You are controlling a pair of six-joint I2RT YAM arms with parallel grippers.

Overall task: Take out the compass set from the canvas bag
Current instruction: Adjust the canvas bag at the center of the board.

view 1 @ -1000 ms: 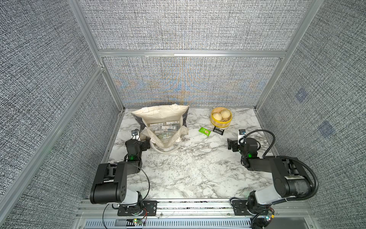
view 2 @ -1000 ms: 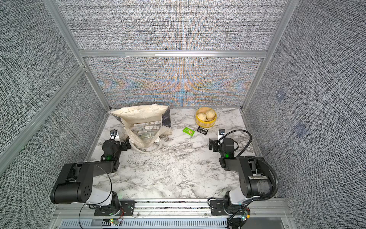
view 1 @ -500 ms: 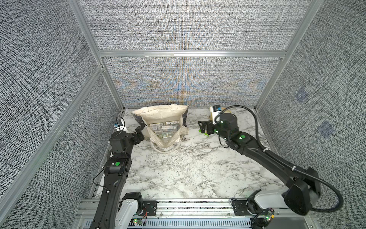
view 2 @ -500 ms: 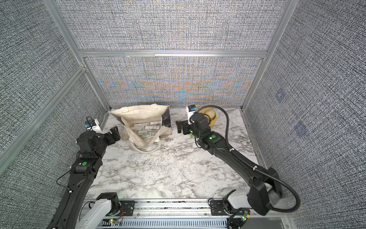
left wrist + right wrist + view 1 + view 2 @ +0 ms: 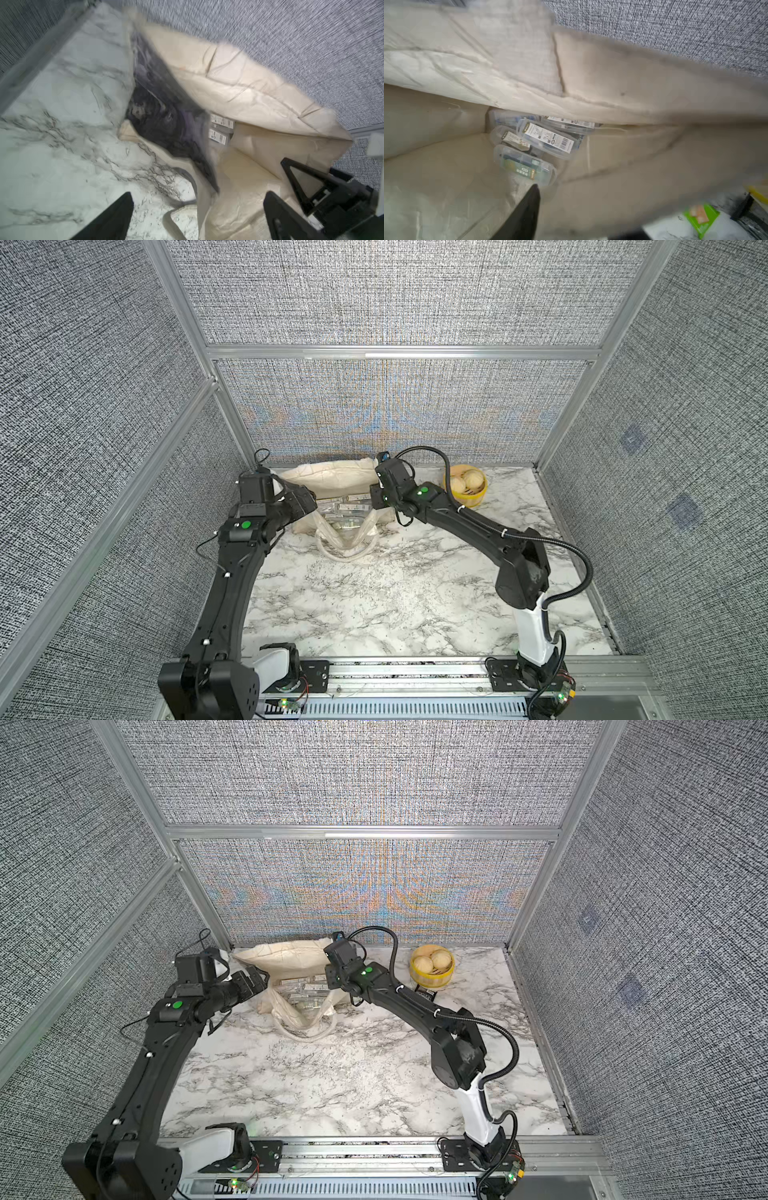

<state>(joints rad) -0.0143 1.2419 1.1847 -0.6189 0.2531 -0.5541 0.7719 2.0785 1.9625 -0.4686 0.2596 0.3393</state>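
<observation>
The cream canvas bag (image 5: 332, 477) (image 5: 286, 957) lies at the back of the marble table, its mouth facing forward and its loop handles (image 5: 347, 547) spilling out. Several compass sets in clear plastic cases (image 5: 546, 139) (image 5: 345, 506) (image 5: 220, 128) lie inside. My left gripper (image 5: 305, 499) (image 5: 199, 193) is open at the bag's left edge, one finger over the marble and one over the cloth. My right gripper (image 5: 376, 502) (image 5: 583, 207) is at the bag's right edge. One of its fingers (image 5: 529, 207) is inside near a green-labelled case (image 5: 525, 164). The bag's side wall hides the other.
A round yellow steamer basket (image 5: 465, 485) (image 5: 432, 967) holding buns stands to the right of the bag. A green packet (image 5: 699, 216) and a small black item (image 5: 426, 994) lie on the marble between bag and basket. Fabric walls close three sides.
Both arms have unfolded from near the table's front and reached back to the bag, left arm to its left edge, right arm to its right edge. The right jaws have narrowed.
</observation>
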